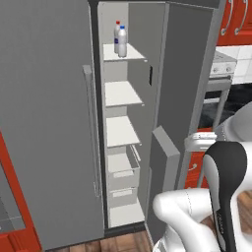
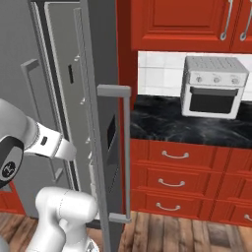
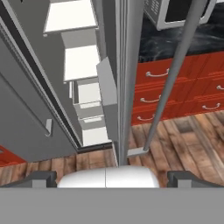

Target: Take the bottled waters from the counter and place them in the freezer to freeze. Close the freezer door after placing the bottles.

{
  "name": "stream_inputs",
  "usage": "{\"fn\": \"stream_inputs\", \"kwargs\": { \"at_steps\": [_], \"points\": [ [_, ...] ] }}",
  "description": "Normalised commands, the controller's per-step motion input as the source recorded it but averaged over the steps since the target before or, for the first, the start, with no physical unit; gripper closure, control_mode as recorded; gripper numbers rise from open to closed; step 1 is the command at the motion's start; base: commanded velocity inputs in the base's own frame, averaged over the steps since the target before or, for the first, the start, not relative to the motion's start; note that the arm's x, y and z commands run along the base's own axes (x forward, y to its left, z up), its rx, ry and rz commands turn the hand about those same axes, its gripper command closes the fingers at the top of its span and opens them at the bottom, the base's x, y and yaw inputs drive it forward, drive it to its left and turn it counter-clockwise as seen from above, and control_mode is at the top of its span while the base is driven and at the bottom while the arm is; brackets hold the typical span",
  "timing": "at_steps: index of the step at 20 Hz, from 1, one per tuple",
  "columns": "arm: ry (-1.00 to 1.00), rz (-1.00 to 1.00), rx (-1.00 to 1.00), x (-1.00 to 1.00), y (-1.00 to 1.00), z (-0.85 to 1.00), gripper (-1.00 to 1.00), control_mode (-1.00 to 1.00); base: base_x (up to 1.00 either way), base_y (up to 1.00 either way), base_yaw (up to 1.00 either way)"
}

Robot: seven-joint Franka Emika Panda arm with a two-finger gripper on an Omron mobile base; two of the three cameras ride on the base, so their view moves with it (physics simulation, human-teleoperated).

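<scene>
Hand (image 3: 112, 177) spread wide and empty at the edge of the open freezer door (image 2: 101, 123)

Fingertips (image 3: 41, 178) stand far apart at the bottom of the hand view, holding nothing, with the thin edge of the freezer door rising straight ahead of them and its long grey handle (image 3: 175, 74) slanting up just to the right of that edge. Left of the door, the freezer (image 1: 123, 128) stands open, its white shelves (image 1: 121, 93) stepping up one above another and white bins below them. Both bottled waters (image 1: 120, 39) stand upright on the top shelf, touching or nearly so, the blue-capped one in front of the red-capped one. Beyond the door, to its right, the black counter (image 2: 167, 123) carries a silver toaster oven (image 2: 214, 86) over red drawers (image 2: 172, 170).
</scene>
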Motion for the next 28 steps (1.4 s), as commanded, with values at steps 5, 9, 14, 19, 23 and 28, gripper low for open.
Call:
{"fn": "stream_inputs", "kwargs": {
  "at_steps": [5, 9, 14, 19, 23, 28],
  "points": [
    [0.0, 0.0, 0.0, 0.0, 0.0, 0.0, -1.0, 1.0, 0.0, -0.32, 0.1],
    [0.0, 0.0, 0.0, 0.0, 0.0, 0.0, -1.0, 1.0, 0.0, -0.28, 0.09],
    [0.0, 0.0, 0.0, 0.0, 0.0, 0.0, -1.0, 1.0, 0.01, -0.39, 0.04],
    [0.0, 0.0, 0.0, 0.0, 0.0, 0.0, -1.0, 1.0, 0.0, -0.4, 0.0],
    [0.0, 0.0, 0.0, 0.0, 0.0, 0.0, -1.0, 1.0, 0.0, -0.01, 0.0],
    [0.0, 0.0, 0.0, 0.0, 0.0, 0.0, -1.0, 1.0, 0.0, 0.0, 0.0]
  ]
}}
